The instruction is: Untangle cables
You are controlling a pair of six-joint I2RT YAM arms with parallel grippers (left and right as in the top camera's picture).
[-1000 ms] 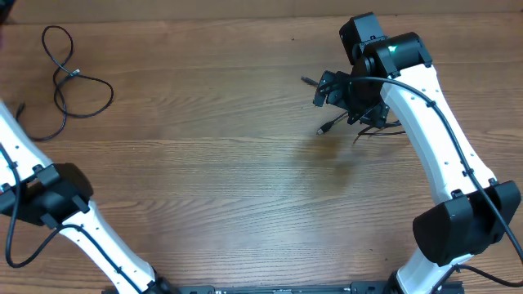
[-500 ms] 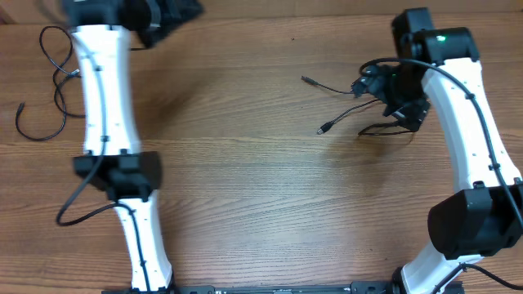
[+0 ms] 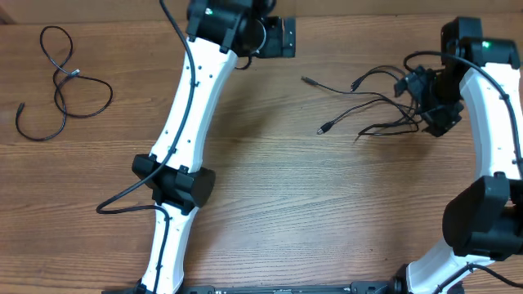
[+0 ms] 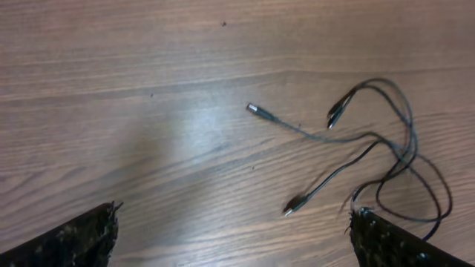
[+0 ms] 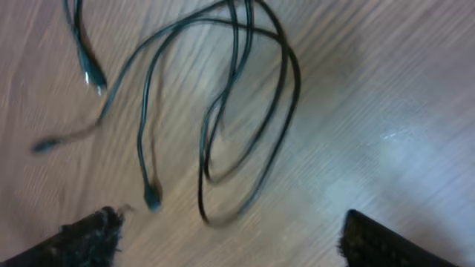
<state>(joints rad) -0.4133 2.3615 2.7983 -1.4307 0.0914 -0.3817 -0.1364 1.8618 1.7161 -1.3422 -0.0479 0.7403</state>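
Note:
A thin black branching cable [image 3: 368, 104] lies spread on the wood at the right, with small plugs at its ends [image 3: 324, 129]. My right gripper [image 3: 422, 103] hovers at its right end, open, and I see nothing held. In the right wrist view the cable's loops [image 5: 223, 111] lie ahead of the gripper [image 5: 231, 217], between the two dark fingers [image 5: 82, 241]. My left gripper [image 3: 282, 37] is open at the top middle, left of the cable. In its wrist view the plugs [image 4: 256, 111] lie ahead of the empty gripper [image 4: 234, 213]. A second cable [image 3: 59, 82] lies looped at the far left.
The wooden table [image 3: 270, 188] carries only the two cables. The long white left arm [image 3: 184, 122] reaches diagonally across the left half of the table. The right arm [image 3: 490, 147] stands along the right edge.
The left arm has swung from the left side up to the top middle. The right gripper has drawn back to the right, and the branching cable now lies stretched out beside it.

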